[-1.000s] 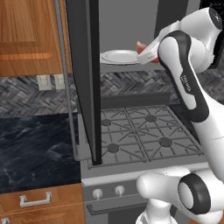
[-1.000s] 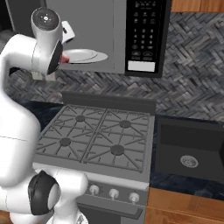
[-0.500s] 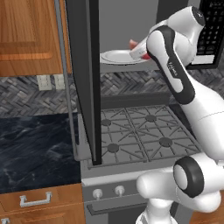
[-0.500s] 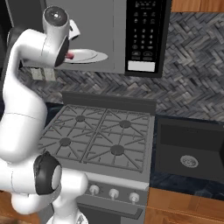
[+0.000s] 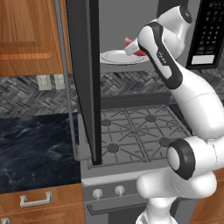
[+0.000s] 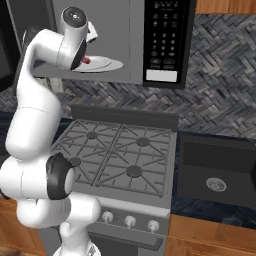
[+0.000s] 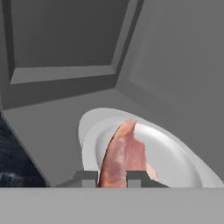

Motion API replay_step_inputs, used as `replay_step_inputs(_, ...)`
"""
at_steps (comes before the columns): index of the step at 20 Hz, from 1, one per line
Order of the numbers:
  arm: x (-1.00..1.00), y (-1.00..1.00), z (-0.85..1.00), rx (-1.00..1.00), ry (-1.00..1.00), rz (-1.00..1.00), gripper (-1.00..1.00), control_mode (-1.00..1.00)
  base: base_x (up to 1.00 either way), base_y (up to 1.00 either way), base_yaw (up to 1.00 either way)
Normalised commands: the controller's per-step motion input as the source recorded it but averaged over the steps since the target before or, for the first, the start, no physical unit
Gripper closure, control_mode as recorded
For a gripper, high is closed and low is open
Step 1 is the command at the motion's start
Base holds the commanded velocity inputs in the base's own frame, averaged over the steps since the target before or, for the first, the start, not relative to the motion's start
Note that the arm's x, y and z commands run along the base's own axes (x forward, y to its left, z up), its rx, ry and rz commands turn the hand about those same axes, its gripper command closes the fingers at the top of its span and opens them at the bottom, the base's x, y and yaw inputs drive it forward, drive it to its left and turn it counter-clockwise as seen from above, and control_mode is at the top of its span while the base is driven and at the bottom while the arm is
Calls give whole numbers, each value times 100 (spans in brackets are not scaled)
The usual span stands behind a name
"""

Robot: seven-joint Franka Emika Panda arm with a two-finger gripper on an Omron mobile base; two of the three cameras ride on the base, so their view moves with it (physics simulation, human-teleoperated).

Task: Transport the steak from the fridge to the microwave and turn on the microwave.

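The microwave (image 5: 209, 30) hangs above the stove with its large door (image 5: 83, 78) swung wide open to the left. A white plate (image 5: 114, 57) lies on the grey cavity floor (image 7: 52, 127). My gripper (image 7: 113, 179) is inside the cavity, shut on the red-pink steak (image 7: 124, 155), which hangs edge-on just over the plate (image 7: 175, 157). From the left base view the steak (image 5: 132, 44) shows red beside my hand. In the right base view a bit of the steak (image 6: 86, 60) peeks out over the plate (image 6: 107, 64). The fridge is out of view.
A gas stove (image 6: 120, 155) with grates lies right below the microwave. A dark sink (image 6: 215, 170) sits to its right. Black marble counter (image 5: 35, 148) and wooden cabinets (image 5: 26, 35) are to the left. The open door stands out over the stove's left edge.
My arm has swung further into the microwave cavity, carrying the steak in over the plate. The grip has stayed shut.
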Motion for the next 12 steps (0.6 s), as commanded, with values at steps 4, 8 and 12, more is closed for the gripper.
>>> replay_step_inputs(4, 48, 3, -17, 0, 2, 0, 100, -100, 0, 0, 0)
replay_step_inputs(8, 46, 7, -8, 2, 3, 0, 100, -100, 0, 0, 0)
replay_step_inputs(12, 44, 8, -3, 1, 4, 0, 100, -100, 0, 0, 0)
